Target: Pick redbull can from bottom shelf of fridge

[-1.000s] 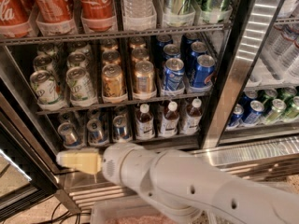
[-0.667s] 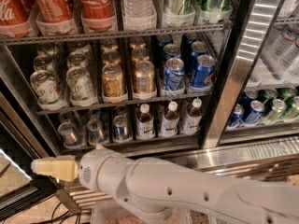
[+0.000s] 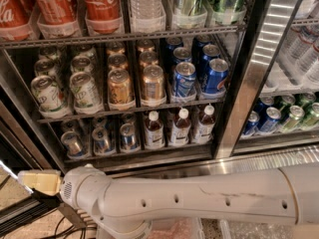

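The gripper had slid more to the left and now sat low, out in front of the fridge, past the left end of the bottom shelf. The big white arm lay across below the shelf's steel front edge.

The redbull can was small and thin, blue and silver, with a shiny top. It stood up straight at the left end of the bottom shelf, near the front edge. Two more thin cans stood in the lanes to its right, then three little bottles with white caps.

The can was above the gripper and a bit to its right, apart from it and not touching. I could not tell how the gripper was set.
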Controlling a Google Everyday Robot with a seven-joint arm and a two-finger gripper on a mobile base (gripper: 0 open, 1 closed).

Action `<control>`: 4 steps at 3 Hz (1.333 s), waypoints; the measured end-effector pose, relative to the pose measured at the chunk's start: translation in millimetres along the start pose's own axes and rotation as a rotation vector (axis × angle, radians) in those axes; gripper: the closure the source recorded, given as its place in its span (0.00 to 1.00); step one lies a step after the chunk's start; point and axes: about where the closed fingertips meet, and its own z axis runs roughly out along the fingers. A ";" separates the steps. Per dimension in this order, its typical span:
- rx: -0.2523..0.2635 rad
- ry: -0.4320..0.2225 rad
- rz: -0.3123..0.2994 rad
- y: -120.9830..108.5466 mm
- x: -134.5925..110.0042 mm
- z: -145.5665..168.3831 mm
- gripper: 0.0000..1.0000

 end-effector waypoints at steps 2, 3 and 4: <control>0.279 -0.039 0.142 -29.9 27.9 -1.4 0.00; 0.399 -0.117 0.214 -55.9 28.5 -8.2 0.00; 0.493 -0.219 0.274 -88.1 24.0 -10.6 0.00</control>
